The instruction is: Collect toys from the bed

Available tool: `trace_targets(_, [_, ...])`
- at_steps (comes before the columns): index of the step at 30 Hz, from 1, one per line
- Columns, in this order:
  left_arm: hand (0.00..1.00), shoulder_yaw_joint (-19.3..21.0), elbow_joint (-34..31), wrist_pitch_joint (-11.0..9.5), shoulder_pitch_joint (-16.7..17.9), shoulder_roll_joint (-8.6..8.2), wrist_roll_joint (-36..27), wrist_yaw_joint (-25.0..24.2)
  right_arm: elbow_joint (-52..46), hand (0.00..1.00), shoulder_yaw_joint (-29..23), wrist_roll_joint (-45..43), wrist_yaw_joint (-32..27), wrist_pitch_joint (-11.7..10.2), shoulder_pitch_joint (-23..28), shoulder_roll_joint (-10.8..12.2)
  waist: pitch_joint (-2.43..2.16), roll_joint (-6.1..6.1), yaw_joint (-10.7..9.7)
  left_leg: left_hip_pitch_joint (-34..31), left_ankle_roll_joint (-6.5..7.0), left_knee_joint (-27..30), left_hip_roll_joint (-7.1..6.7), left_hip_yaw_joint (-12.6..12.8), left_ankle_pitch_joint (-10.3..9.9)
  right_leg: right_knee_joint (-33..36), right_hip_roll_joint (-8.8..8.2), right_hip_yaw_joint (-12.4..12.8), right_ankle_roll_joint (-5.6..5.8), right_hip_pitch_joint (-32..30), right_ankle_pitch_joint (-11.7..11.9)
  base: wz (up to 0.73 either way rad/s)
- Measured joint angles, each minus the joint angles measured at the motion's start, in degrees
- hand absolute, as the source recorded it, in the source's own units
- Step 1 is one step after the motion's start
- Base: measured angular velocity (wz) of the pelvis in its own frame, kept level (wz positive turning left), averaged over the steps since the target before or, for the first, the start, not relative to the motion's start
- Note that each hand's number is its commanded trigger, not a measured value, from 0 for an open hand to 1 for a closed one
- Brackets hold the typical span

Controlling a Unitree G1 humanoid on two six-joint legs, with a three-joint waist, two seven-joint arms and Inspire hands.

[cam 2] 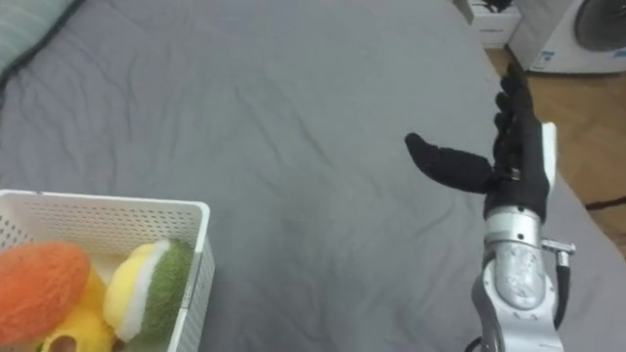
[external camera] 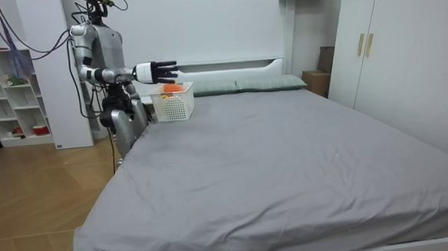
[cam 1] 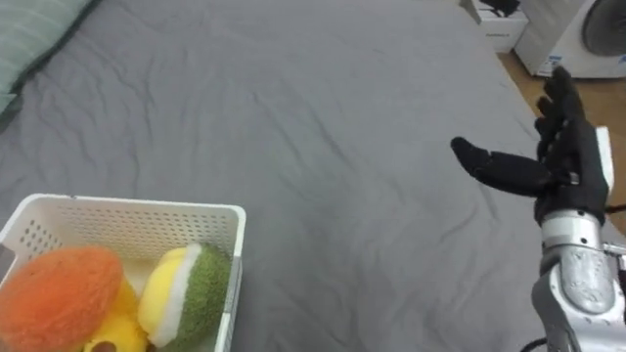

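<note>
Low at the left, a white basket point(cam 1: 127, 203) on the grey bed point(cam 1: 323, 127) holds the plush toys point(cam 1: 186, 293). No toy lies on the sheet. At the right, the right robot hand point(cam 1: 572, 161) hovers wide open, holding nothing. Collecting looks nearly finished; next, check for stragglers.

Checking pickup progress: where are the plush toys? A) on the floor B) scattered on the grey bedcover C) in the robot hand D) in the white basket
D: the orange toy and yellow-green toy lie in the white basket; the right robot hand is open, empty.
</note>
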Motion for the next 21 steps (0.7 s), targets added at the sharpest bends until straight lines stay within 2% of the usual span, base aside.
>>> trace_targets(3, [0.0,0.3,0.0,0.0,0.4,0.0,-1.6,0.3,4.5,0.0,-1.5,1.0,-3.1,-0.3,0.1,0.1,-0.03,-0.09,-0.8,0.1,-0.07,0.0,0.11,0.7,0.0,0.1,0.15,0.7,-0.03,-0.7,0.0,-0.12])
trace_targets(9, [0.0,1.1,-0.2,0.2,1.3,0.02,-4.8,1.1,13.3,0.0,-2.9,10.4,-6.2,-0.7,1.9,0.7,-0.23,-0.47,-2.8,0.2,-0.11,0.0,0.19,1.2,-0.1,0.0,0.42,1.7,-0.05,-0.8,0.0,-0.04])
trace_targets(12, [0.0,1.1,-0.2,0.1,1.5,0.01,-5.5,1.4,20.0,0.0,-2.9,15.5,-8.1,-0.9,4.5,1.1,-0.2,-0.41,-2.7,0.2,-0.15,0.0,0.23,1.4,-0.1,-0.1,0.44,1.9,-0.05,-0.9,0.0,-0.03])
trace_targets(16, [0.0,1.1,-0.2,-0.3,2.0,-0.11,-6.5,1.6,33.4,0.0,-3.3,19.0,-8.9,-1.5,4.8,1.5,-0.18,-0.1,-2.9,0.7,-0.18,-0.1,0.23,1.4,-0.1,0.0,0.46,2.0,-0.06,-0.7,0.0,-0.01])
trace_targets(21, [0.0,1.2,-0.3,-0.1,2.2,-0.14,-6.5,1.6,43.5,0.0,-4.0,24.3,-9.4,-2.4,5.9,1.7,-0.03,0.72,-2.8,1.2,-0.24,0.0,0.3,1.6,-0.2,0.1,0.58,2.4,-0.1,-0.3,0.0,-0.03])
